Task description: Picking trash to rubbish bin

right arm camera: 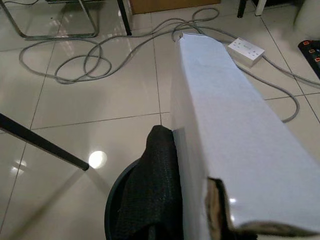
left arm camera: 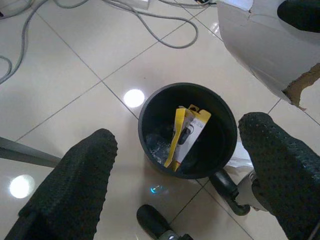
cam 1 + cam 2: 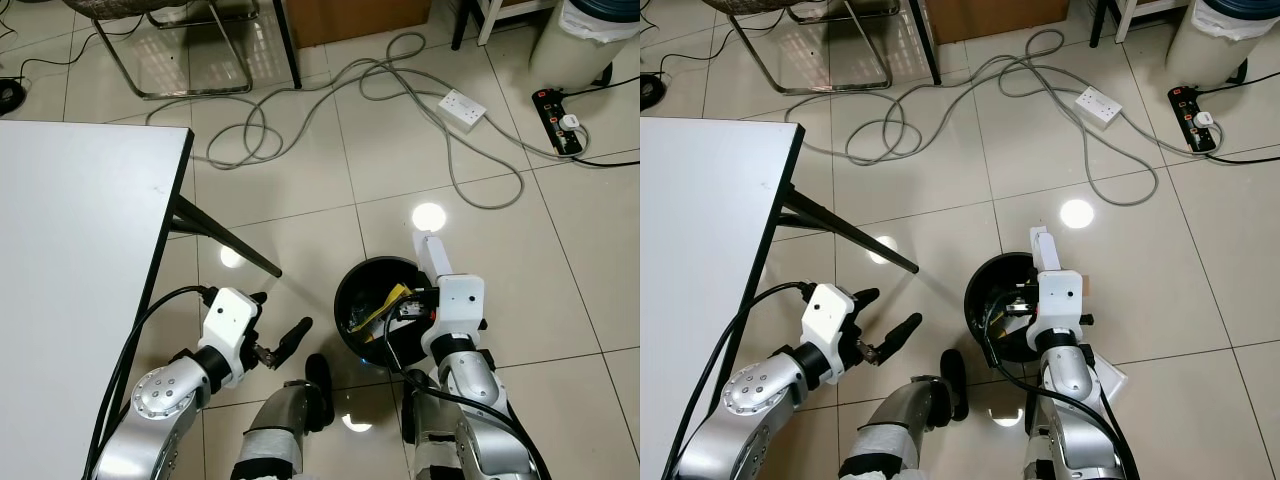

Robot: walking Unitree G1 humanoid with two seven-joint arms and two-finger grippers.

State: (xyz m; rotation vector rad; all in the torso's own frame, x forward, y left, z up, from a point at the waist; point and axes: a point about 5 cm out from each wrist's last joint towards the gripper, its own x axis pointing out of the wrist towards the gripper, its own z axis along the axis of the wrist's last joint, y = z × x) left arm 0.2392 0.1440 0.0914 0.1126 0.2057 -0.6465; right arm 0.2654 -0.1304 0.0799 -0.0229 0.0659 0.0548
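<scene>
White carton piece held over the black bin.
We see the right pincer (image 1: 165, 190) clamped on a flat white cardboard piece (image 1: 225, 130) with one torn brown edge, held just above the round black rubbish bin (image 3: 352, 290) on the tiled floor (image 3: 300, 190). A yellow packet (image 2: 186, 132) lies inside the bin; the other contents are too dark to make out. The left pincer (image 3: 285, 340) hangs spread wide, empty, beside the bin. The white table (image 3: 70, 260) is cut off at the frame's edge.
</scene>
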